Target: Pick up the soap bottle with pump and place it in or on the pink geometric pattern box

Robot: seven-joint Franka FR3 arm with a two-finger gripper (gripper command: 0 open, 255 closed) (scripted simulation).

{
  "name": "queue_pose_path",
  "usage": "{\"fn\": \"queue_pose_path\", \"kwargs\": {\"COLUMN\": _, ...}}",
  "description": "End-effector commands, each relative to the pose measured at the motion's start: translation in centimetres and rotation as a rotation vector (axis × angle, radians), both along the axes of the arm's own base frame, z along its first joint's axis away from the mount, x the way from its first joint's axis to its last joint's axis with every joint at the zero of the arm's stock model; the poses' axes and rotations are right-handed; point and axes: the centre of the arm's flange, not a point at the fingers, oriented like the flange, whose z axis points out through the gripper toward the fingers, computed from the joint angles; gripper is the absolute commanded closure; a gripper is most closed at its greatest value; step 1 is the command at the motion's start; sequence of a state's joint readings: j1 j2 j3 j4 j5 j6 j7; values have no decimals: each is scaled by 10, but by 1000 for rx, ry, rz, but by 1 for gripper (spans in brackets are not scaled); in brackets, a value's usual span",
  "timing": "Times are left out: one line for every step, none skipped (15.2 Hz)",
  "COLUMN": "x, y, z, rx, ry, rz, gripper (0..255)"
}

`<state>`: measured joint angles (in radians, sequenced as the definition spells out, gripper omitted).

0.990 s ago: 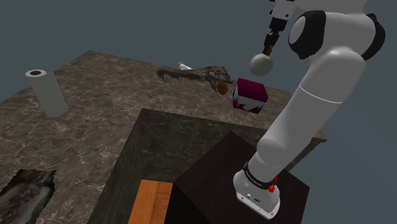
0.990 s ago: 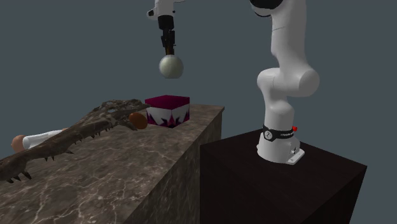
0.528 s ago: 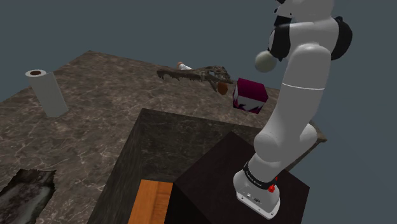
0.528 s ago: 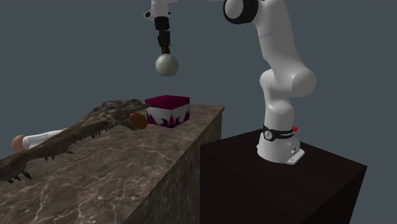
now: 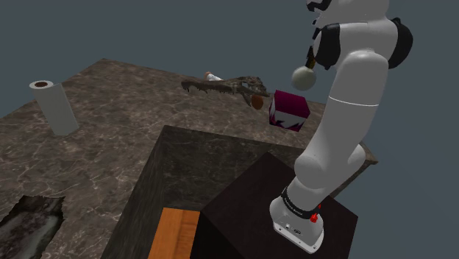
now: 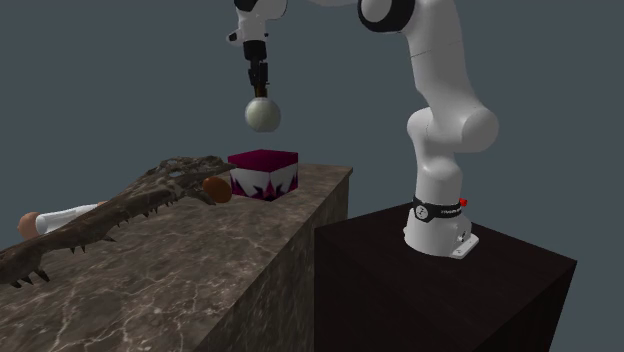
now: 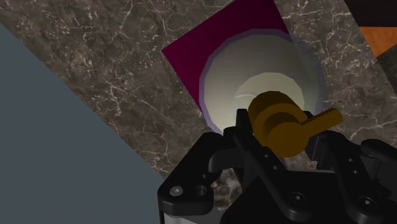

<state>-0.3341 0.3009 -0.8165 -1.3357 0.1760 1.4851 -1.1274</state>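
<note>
The background was a flat grey-blue field with no walls drawn. The work surface was a dark stone counter (image 5: pixel 110 132), brown with pale veining and a matte finish. It dropped in a step towards the stand (image 5: pixel 243 206), a plain, near-black box.

The white arm (image 5: pixel 353 96) had smooth, rounded links and dark joints, and it reached out over the counter's far end.

On the counter I noted a long, dark, toothed reptile figure (image 6: pixel 150 195) with a rough texture. Near the shoulder view's left edge stood an upright grey paper towel roll (image 5: pixel 55 107).

The pink geometric pattern box (image 6: pixel 264 172) was a small cube, with a plain magenta top and jagged pale shapes on its sides.

The soap bottle (image 6: pixel 262 114) had a smooth, pale, globe-shaped body and an ochre pump (image 7: pixel 286 124) with a short spout. It hung in the air above the box, well clear of it. In the wrist view the globe overlapped the box's top.

The gripper (image 6: pixel 258 75) was clamped on the pump neck and pointed down.

I judged the pick-up and most of the carry complete. Final alignment, descent onto the box and release remained.
</note>
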Motion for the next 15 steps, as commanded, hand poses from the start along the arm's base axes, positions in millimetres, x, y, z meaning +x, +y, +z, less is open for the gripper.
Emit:
{"fn": "queue_pose_path", "kwargs": {"x": 0, "y": 0, "z": -10, "rx": -1, "ry": 0, "rz": 0, "gripper": 255}}
{"fn": "queue_pose_path", "kwargs": {"x": 0, "y": 0, "z": -15, "rx": -1, "ry": 0, "rz": 0, "gripper": 255}}
{"fn": "queue_pose_path", "kwargs": {"x": 0, "y": 0, "z": -20, "rx": -1, "ry": 0, "rz": 0, "gripper": 255}}
{"fn": "queue_pose_path", "kwargs": {"x": 0, "y": 0, "z": -26, "rx": -1, "ry": 0, "rz": 0, "gripper": 255}}
{"fn": "queue_pose_path", "kwargs": {"x": 0, "y": 0, "z": -31, "rx": -1, "ry": 0, "rz": 0, "gripper": 255}}
{"fn": "queue_pose_path", "kwargs": {"x": 0, "y": 0, "z": -36, "rx": -1, "ry": 0, "rz": 0, "gripper": 255}}
{"fn": "queue_pose_path", "kwargs": {"x": 0, "y": 0, "z": -41, "rx": -1, "ry": 0, "rz": 0, "gripper": 255}}
{"fn": "queue_pose_path", "kwargs": {"x": 0, "y": 0, "z": -47, "rx": -1, "ry": 0, "rz": 0, "gripper": 255}}
{"fn": "queue_pose_path", "kwargs": {"x": 0, "y": 0, "z": -52, "rx": -1, "ry": 0, "rz": 0, "gripper": 255}}
{"fn": "queue_pose_path", "kwargs": {"x": 0, "y": 0, "z": -57, "rx": -1, "ry": 0, "rz": 0, "gripper": 255}}
{"fn": "queue_pose_path", "kwargs": {"x": 0, "y": 0, "z": -63, "rx": -1, "ry": 0, "rz": 0, "gripper": 255}}
{"fn": "queue_pose_path", "kwargs": {"x": 0, "y": 0, "z": -68, "rx": -1, "ry": 0, "rz": 0, "gripper": 255}}
{"fn": "queue_pose_path", "kwargs": {"x": 0, "y": 0, "z": -73, "rx": -1, "ry": 0, "rz": 0, "gripper": 255}}
{"fn": "queue_pose_path", "kwargs": {"x": 0, "y": 0, "z": -79, "rx": -1, "ry": 0, "rz": 0, "gripper": 255}}
{"fn": "queue_pose_path", "kwargs": {"x": 0, "y": 0, "z": -79, "rx": -1, "ry": 0, "rz": 0, "gripper": 255}}
